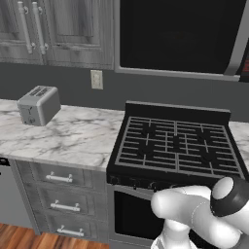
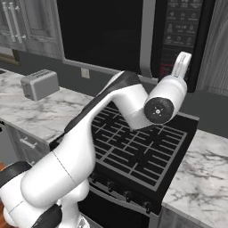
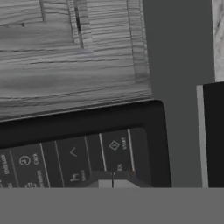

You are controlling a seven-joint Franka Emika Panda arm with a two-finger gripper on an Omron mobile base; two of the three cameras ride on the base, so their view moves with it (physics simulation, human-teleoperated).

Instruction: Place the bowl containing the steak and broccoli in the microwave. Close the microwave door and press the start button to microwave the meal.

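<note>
The microwave [image 2: 133, 35] is seen mounted above the stove [image 1: 177, 146], its door [image 1: 177, 34] shut flush; the bowl and meal are judged to be inside, hidden behind the dark glass. The control panel [image 2: 178, 31] sits at the right end, and the gripper [image 3: 112, 183], fingers pressed together and empty, is held right at its lower buttons. The start button should be pressed squarely with the closed tips, without sliding onto neighbouring keys.
</note>
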